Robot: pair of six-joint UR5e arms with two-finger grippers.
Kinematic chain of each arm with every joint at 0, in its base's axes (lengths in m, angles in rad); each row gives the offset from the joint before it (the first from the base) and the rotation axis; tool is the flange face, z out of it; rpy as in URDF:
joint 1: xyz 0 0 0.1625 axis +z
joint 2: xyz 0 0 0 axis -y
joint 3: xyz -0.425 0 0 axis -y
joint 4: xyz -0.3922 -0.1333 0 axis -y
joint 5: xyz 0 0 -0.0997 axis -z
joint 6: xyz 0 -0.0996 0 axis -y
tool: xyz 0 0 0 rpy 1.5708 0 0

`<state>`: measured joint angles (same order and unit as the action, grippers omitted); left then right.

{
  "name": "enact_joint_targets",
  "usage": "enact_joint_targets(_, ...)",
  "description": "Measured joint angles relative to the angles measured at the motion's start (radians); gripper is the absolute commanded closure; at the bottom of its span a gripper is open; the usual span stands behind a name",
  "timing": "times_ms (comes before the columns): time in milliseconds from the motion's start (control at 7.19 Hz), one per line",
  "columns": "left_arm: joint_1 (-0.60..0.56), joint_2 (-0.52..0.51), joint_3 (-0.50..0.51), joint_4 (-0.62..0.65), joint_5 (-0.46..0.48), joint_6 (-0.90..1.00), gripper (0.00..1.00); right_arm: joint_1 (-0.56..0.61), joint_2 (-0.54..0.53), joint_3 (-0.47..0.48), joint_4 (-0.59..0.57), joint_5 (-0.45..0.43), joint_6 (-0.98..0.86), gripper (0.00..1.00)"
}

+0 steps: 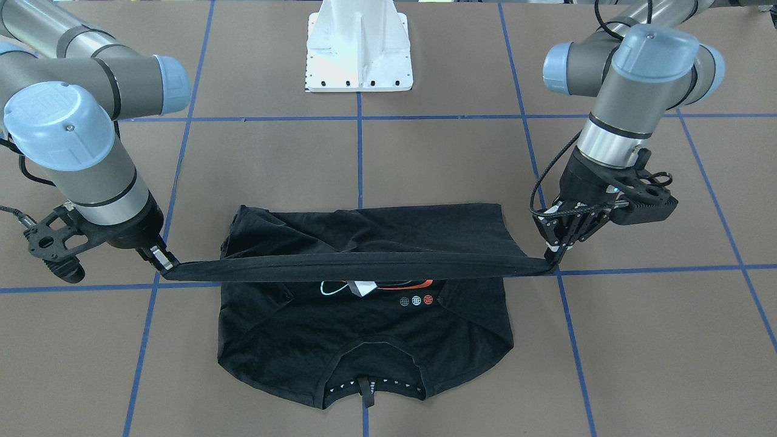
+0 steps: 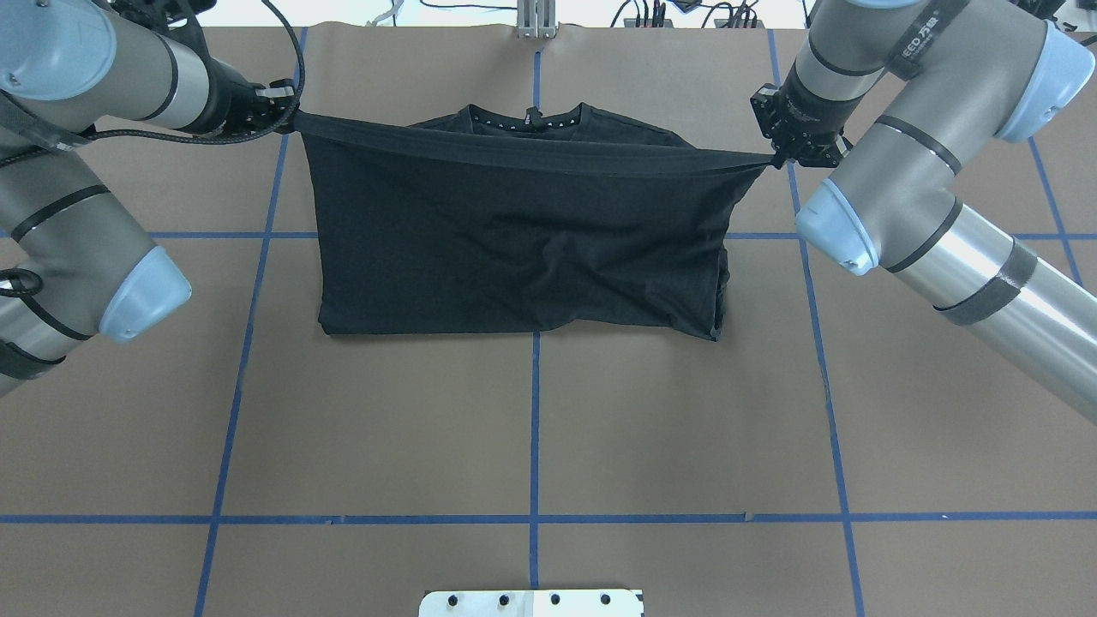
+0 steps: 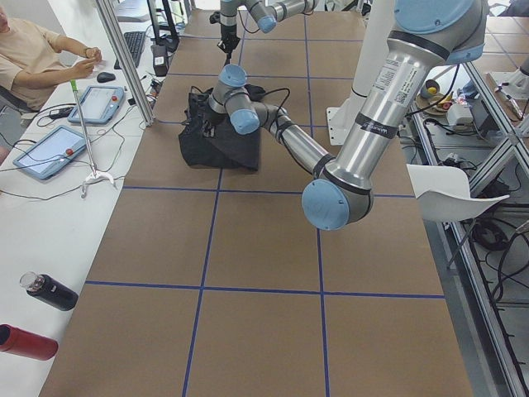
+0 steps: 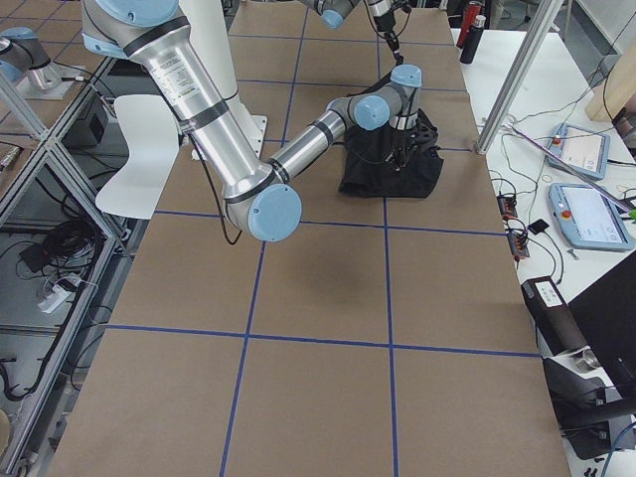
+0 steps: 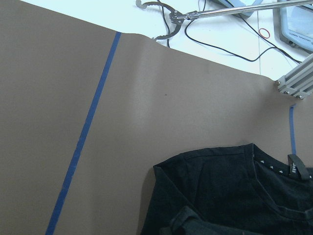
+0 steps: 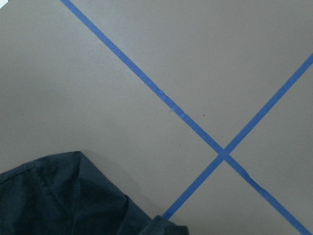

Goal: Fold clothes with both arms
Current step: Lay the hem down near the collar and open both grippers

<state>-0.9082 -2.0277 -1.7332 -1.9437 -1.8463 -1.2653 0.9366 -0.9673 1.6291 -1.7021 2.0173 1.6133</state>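
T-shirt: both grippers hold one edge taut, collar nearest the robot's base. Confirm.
No: the T-shirt has its collar farthest from the base, as the front-facing view shows. The left gripper and right gripper do hold one edge taut.

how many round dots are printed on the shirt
3, in a row on the T-shirt below the raised hem; in the front-facing view: grey dot left, teal dot middle, red dot right. The hem may hide more.

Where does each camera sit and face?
Front-facing: across table, facing base; left tool, right tool hold T-shirt.
Overhead: behind robot, looking forward; both tools.
Exterior left: table end; left arm near.
Exterior right: opposite end; right arm near.
Left wrist: down, collar; no tool.
Right wrist: down, tape; no tool.
All share T-shirt.
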Motion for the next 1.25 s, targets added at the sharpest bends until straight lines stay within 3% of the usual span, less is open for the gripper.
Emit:
enact_joint_targets(696,0.002,-0.015,0.165,-0.153,0.001,-0.005,1.00,-0.019,0.051,-0.149,0.104,-0.004,-0.014,1.00)
enact_joint_targets(1252,0.003,-0.046,0.275,-0.247,0.020,-0.009,1.00,-0.020,0.145,-0.362,0.221,-0.042,-0.023,1.00)
